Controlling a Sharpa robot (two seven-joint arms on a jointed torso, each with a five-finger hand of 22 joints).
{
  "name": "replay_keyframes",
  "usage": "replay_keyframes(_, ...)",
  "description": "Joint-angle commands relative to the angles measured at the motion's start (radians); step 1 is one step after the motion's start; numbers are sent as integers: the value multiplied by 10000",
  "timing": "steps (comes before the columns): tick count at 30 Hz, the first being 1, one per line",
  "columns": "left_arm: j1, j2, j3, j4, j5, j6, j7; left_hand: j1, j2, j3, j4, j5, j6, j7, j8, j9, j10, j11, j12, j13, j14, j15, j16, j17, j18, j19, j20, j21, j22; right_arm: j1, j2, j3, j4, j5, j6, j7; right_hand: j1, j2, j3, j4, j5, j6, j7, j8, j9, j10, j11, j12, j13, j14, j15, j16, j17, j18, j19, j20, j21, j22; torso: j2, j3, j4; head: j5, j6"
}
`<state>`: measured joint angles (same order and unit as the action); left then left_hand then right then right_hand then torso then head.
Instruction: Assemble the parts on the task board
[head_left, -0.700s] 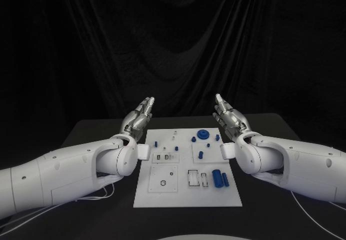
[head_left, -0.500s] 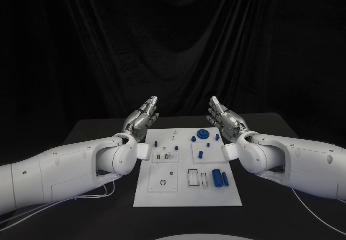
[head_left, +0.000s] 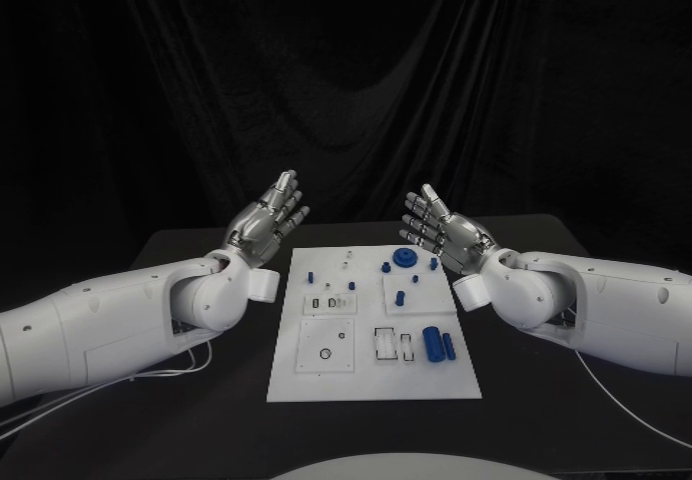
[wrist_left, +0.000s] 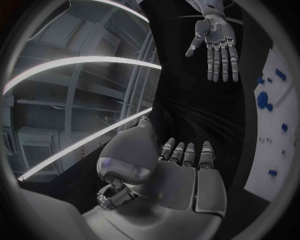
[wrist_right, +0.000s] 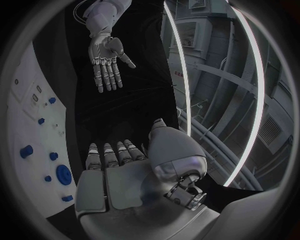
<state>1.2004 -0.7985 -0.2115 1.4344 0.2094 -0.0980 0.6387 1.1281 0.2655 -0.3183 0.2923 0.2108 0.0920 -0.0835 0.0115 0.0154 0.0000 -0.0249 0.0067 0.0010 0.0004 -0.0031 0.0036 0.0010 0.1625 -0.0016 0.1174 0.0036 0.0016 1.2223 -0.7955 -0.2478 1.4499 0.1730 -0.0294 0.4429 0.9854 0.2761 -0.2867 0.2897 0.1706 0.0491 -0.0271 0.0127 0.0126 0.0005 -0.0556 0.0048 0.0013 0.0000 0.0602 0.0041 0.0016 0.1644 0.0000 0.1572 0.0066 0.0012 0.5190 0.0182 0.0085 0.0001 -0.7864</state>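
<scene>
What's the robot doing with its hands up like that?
Nothing is being handled at this moment. The left robot hand and the right robot hand are both raised above the far end of the black table, fingers spread, holding nothing. Between them lies the white task board, with small blue parts on it. A round blue knob sits near the far edge. No part has been picked up, so the assembling looks not yet begun.

A black table (head_left: 173, 400) stands before a dark curtain (head_left: 361, 100).
</scene>
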Motion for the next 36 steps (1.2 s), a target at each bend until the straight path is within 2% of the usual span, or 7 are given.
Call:
replay_keyframes(1,-31,55,6,20,-960,779,655,102,-16,-10,-16,55,99,40,55,18,0,76,-67,-10,-4,154,-36,-10,172,16,104,-36,-16,21,-13,6,-9,110,1162,-106,203,2,-36,-46,111,112,15,55,15,-5,181,-48,-13,0,133,-41,-16,39,0,117,-66,-12,35,-3,5,-47,-98)
replay_keyframes(10,-34,-6,6,-102,-1839,468,970,652,-90,106,-17,705,397,252,100,56,1,369,-66,-9,-4,648,-36,-10,157,48,539,-4,11,29,-275,6,17,-497,1220,39,1297,-167,90,-342,852,397,186,195,63,-4,646,-37,-9,0,959,-41,-16,53,395,934,228,179,71,1,16,-112,-284)
replay_keyframes(13,-35,-115,5,-135,-2110,311,1165,1144,-154,182,-15,1236,946,494,199,125,587,647,296,188,-2,714,-33,-8,172,216,655,130,107,106,-343,6,-6,-888,1046,133,2167,-274,265,-986,1679,653,420,298,107,57,1363,256,83,140,1273,101,63,139,887,1315,526,323,133,14,39,-56,-305)
replay_keyframes(18,-34,-365,5,-157,-2728,-83,1444,1924,-207,310,-14,2345,1191,439,228,149,747,888,826,260,147,775,161,75,185,461,860,286,187,476,-333,6,-258,-1858,831,-86,3530,-397,556,-1884,2776,1975,1007,784,324,1267,2282,2511,579,4560,1683,3238,1122,-130,5935,1346,3146,1455,409,23,78,50,-351)
replay_keyframes(23,-34,-627,5,-139,-3471,-515,1634,2884,-387,604,-44,3131,1511,609,255,173,907,1037,1306,305,344,890,374,137,191,823,1172,534,295,1069,-256,6,-562,-3290,613,-944,4069,-537,590,-2295,2827,3392,1519,1280,535,2435,2548,4365,752,7644,1039,4892,1490,194,8606,1091,4433,1931,682,38,107,-21,-425)
replay_keyframes(27,-31,-795,6,-77,-3864,-667,1769,3016,-411,640,-48,3206,1630,646,264,183,951,1097,1401,314,379,895,403,142,191,879,1226,574,308,1546,-300,5,-641,-5291,495,-1797,4892,-652,935,-3129,3065,5266,1854,2033,725,4577,2406,5709,695,9821,325,6232,1734,161,10428,312,5905,2705,873,28,145,-103,-386)
replay_keyframes(36,-19,-1017,7,1,-4556,-859,1975,3126,-445,663,-50,3236,1717,628,271,191,964,1114,1442,314,364,865,384,134,188,860,1221,566,299,2516,-181,5,-642,-10936,285,-3550,5097,-1069,1343,-3586,1293,6280,1542,1969,627,5471,2048,5231,612,11297,-196,7336,2037,186,11172,-157,7536,3860,1317,-39,324,-207,-165)
